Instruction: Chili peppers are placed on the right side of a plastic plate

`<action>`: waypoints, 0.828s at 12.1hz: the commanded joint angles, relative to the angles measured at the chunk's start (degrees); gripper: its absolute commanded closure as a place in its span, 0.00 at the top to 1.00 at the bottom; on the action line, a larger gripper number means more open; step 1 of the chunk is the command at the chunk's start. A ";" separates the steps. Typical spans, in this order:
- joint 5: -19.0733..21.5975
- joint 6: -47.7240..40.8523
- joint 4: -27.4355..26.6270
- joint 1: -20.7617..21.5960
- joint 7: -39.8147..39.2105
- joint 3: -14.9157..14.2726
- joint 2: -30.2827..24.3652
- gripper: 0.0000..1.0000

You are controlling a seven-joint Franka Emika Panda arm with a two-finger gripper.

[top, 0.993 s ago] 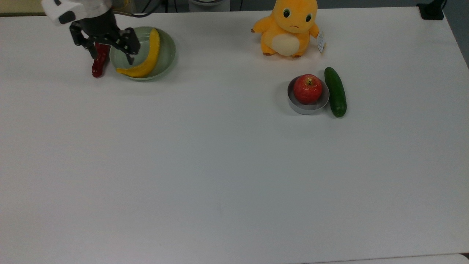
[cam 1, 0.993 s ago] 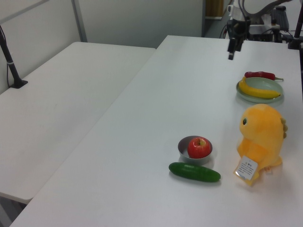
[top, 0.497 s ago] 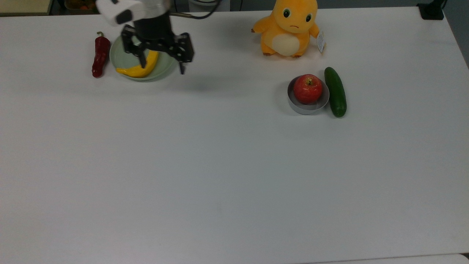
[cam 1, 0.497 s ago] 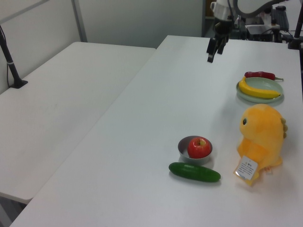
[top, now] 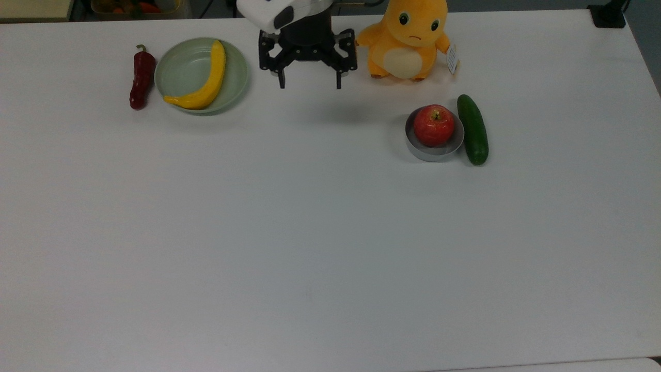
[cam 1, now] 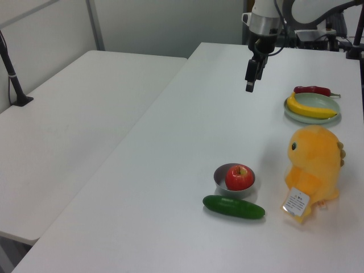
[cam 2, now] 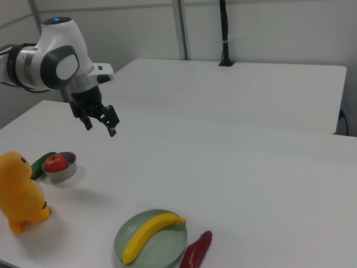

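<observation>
Chili pepper, the long dark red wrinkled one with a curved green stem, lies flat on the white table, just beside the round pale green plastic plate, off its rim on the top view's left, close but I can't tell if touching. In the right view it's chili on the right view's right of plate, so the placement reads as done. Yellow banana sits in the plate.

Change over the last second: black two-finger gripper was over the chili and plate edge, now it's well clear, hanging above bare table between the plate and the orange plush toy. Chili hasn't shifted since the arm left. Claw is spread wide, carrying nothing; same in the right view.

Judgement: release complete, this is the retreat. Nothing left but to confirm the chili stays put; it looks settled.

Red apple in the small grey round dish and the smooth dark green cucumber are untouched.
</observation>
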 commanded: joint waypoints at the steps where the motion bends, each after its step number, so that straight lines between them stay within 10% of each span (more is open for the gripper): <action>1: 1.64 -2.57 0.63 7.82 0.26 -8.15 -1.26 1.00; 10: 3.66 -3.01 1.34 2.30 0.08 -8.08 -1.44 1.00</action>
